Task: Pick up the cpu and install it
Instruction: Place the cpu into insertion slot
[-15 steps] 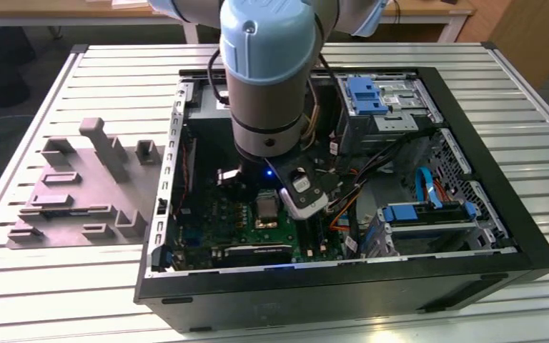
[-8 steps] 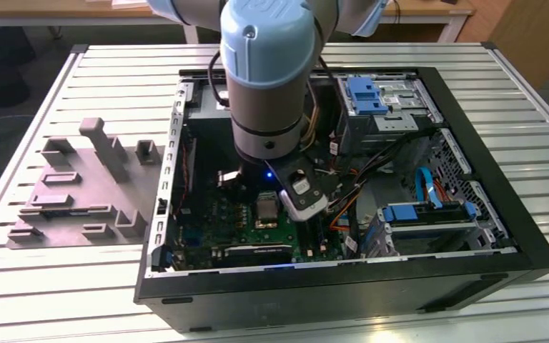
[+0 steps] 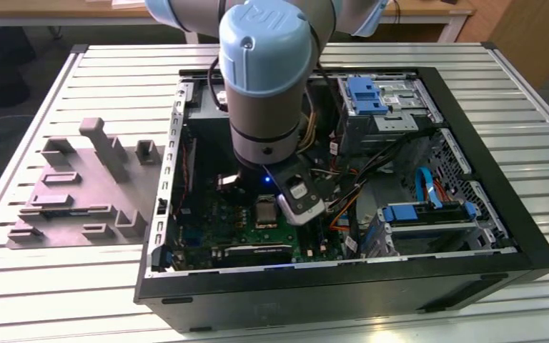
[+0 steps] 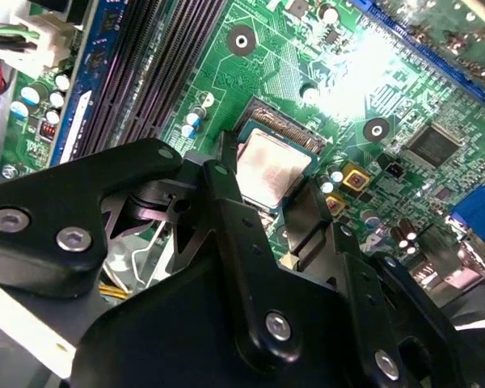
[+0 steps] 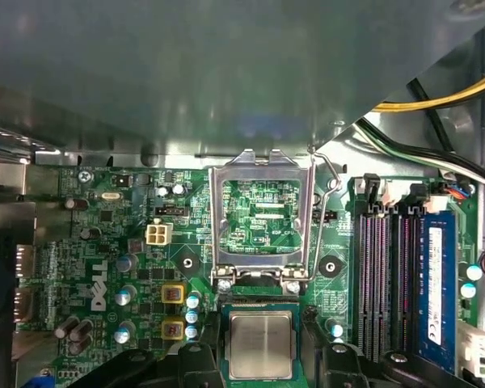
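Claw [image 5: 263, 326] straddles cpu [image 5: 260, 346]; whether touching, cannot tell.

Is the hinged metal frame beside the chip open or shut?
Open: the silver rectangular metal frame lies flipped back, leaving the flat square silver-grey cpu uncovered.

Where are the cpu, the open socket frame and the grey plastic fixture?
cpu [image 5: 260, 346]: first wrist view, middle of its silver top.
socket frame [image 5: 218, 218]: first wrist view, on a side rail.
grey plastic fixture [image 3: 79, 189]: exterior view, on its flat base.
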### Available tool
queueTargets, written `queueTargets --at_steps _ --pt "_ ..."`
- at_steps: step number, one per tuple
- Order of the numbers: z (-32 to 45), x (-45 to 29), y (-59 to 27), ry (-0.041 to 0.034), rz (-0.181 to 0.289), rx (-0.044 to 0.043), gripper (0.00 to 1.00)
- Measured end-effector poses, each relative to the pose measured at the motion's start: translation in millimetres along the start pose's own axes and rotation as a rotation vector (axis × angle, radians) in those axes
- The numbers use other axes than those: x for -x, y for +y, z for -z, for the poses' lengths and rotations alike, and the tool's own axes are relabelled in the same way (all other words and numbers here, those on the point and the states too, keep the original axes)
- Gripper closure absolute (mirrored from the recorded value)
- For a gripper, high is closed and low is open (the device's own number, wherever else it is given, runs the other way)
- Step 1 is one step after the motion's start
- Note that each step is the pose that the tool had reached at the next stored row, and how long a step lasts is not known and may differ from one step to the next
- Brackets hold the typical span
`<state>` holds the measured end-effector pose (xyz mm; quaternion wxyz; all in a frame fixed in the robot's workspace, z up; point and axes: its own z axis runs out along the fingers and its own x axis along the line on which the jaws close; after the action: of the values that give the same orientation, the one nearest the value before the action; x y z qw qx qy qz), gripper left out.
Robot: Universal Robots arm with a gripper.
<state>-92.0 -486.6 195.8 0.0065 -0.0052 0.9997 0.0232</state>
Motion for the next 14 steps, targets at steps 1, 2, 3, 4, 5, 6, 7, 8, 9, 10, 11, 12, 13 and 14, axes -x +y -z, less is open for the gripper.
queueTargets --at_steps 1,2,3,4,5,6,7,8,9,10,11,12,13,14 --pt "-0.5 -0.1 -0.2 0.0000 0.000 -0.0001 0.53" --pt "-1.5 -0.1 -0.1 -0.0001 0.000 0.0003 0.53" --pt "-2.4 -0.2 -0.2 -0.0001 0.000 0.0002 0.53" --pt "-3.3 -0.2 -0.3 0.0000 0.000 0.0001 0.53" --pt "-4.3 -0.2 -0.4 0.0002 0.000 0.0001 0.53" --pt "-5.1 -0.3 -0.6 0.0006 0.000 0.0000 0.53" --pt "-5.7 -0.5 -0.8 0.0008 0.000 0.0000 0.53" --pt "-6.4 -0.6 -1.1 0.0009 0.000 0.0001 0.53" --pt "-6.9 -0.7 -1.3 0.0010 0.000 -0.0001 0.53" --pt "-7.3 -0.8 -1.4 0.0011 0.000 -0.0003 0.53" --pt "-7.7 -0.8 -1.6 0.0013 0.000 -0.0005 0.53" --pt "-8.0 -0.9 -1.6 0.0014 0.000 -0.0004 0.53" --pt "-8.3 -0.9 -1.7 0.0013 0.000 -0.0003 0.53" --pt "-8.7 -0.8 -1.8 0.0011 0.000 -0.0001 0.53"
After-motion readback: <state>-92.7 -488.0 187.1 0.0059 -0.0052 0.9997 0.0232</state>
